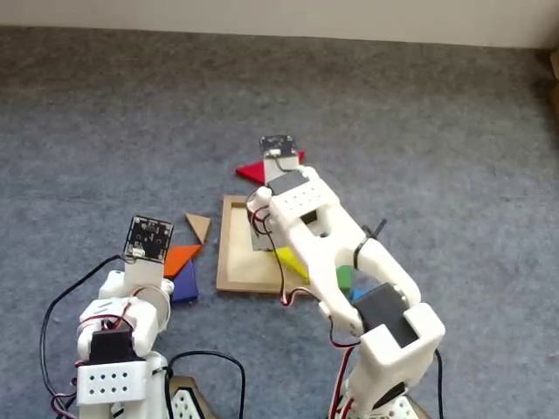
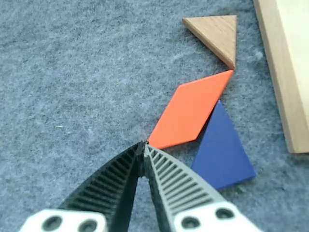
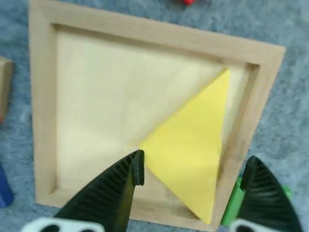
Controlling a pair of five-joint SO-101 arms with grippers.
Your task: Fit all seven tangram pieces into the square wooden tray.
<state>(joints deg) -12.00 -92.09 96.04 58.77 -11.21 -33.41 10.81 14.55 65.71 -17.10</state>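
While right tool [image 3: 193, 164] gapes, yellow triangle [image 3: 193, 133] beneath, inside tray [image 3: 145, 30]

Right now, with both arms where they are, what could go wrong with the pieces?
1. The left jaws are shut at a corner of the orange parallelogram; a push would likely shove it into the blue triangle lying against it.
2. One tip of the yellow triangle seems to ride on the tray rim near the green piece; if it is not flat, later pieces may not fit.
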